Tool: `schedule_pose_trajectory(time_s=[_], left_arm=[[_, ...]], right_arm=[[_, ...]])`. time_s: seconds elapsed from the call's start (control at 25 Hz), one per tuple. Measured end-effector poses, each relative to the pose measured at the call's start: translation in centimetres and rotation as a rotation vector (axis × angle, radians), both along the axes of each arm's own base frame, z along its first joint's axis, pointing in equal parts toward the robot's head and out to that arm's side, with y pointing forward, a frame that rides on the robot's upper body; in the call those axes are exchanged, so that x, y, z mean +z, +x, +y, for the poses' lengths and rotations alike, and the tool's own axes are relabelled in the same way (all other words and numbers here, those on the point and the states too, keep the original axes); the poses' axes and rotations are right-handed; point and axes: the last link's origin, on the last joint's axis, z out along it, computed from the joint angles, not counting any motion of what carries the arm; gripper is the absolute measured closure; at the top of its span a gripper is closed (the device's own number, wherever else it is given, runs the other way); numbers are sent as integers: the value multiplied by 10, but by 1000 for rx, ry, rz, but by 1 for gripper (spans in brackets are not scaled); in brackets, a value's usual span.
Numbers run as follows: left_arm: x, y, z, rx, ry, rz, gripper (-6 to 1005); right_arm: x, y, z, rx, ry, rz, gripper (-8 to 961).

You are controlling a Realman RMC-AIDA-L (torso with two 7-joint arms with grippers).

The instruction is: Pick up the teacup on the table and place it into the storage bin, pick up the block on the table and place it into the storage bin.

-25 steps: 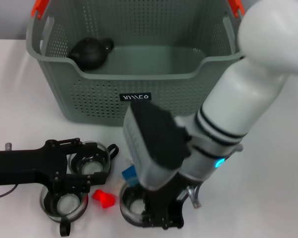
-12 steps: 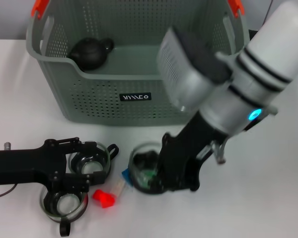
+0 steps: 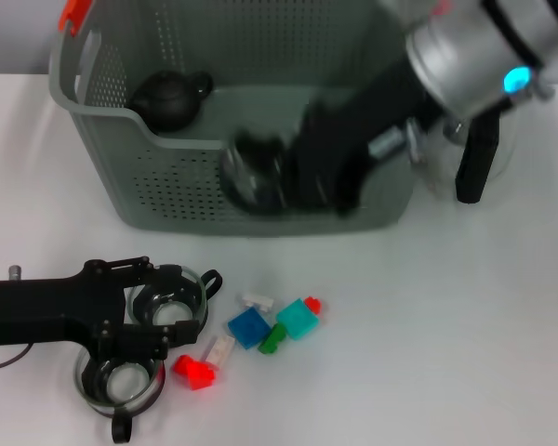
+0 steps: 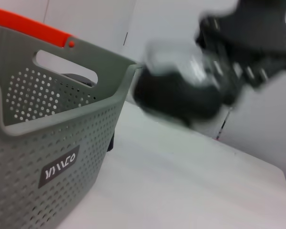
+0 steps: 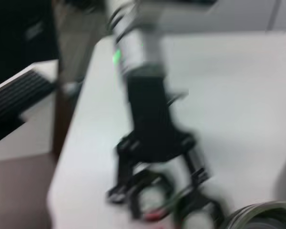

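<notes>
Head view shows a glass teacup (image 3: 253, 177) carried by the right gripper (image 3: 293, 177), blurred with motion, at the front wall of the storage bin (image 3: 167, 181); whether it is above the rim or just in front of the wall cannot be told. The right gripper is judged to be pinching the teacup, though its fingers are smeared and the contact is not plainly seen. The step in hand is taken to be the transport of this teacup to the bin. The next move calls for the cup to be brought clear over the front rim, lowered into the open middle of the bin and released there.

A dark teapot (image 3: 170, 98) is seen inside the bin at its left rear corner, so the drop is best kept away from that side.

On the table (image 3: 465, 353) two more glass cups remain: one (image 3: 167, 307) and another (image 3: 119, 383), both beneath the left gripper (image 3: 135, 339), which lies low over them; that gripper is spread wide open. Near them a cluster of small blocks is scattered: a blue block (image 3: 247, 327), a teal block (image 3: 299, 319), a green piece (image 3: 273, 339) and a red block (image 3: 195, 371). None has been placed yet, so the block step is judged still to come.

The left wrist view shows the bin's labelled wall (image 4: 60, 167) close by, with the laden right gripper beyond it.
</notes>
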Motion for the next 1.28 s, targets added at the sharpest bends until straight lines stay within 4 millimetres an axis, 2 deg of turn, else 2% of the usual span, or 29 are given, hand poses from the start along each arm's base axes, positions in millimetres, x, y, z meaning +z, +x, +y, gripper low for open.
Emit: schedule_pose_trajectory(time_s=[0.2,0.32,0.56,0.72,0.96,1.2,1.28], left_arm=[[-1,0,0,-1,-3,-3,124],[-2,1,-1,-2,-5,-4,124],[-2,1,-1,-2,-6,-5,124],[-3,1,0,0,-3,-3,124],[-4,2,0,-10,3,-3,124],[-4,2,0,-12,4,-3,125],[-4,2,1,-12,5,-3,125]], right_arm=[[18,-23,24,9,172,111,895],[27,-27,46,-43,296,157,895],[26,-14,91,-255,517,155,896],[14,9,121,-400,630,55,896],[-7,26,130,-420,673,-39,896],[-31,37,129,-388,690,-109,895],[-33,39,128,-386,692,-113,895]])
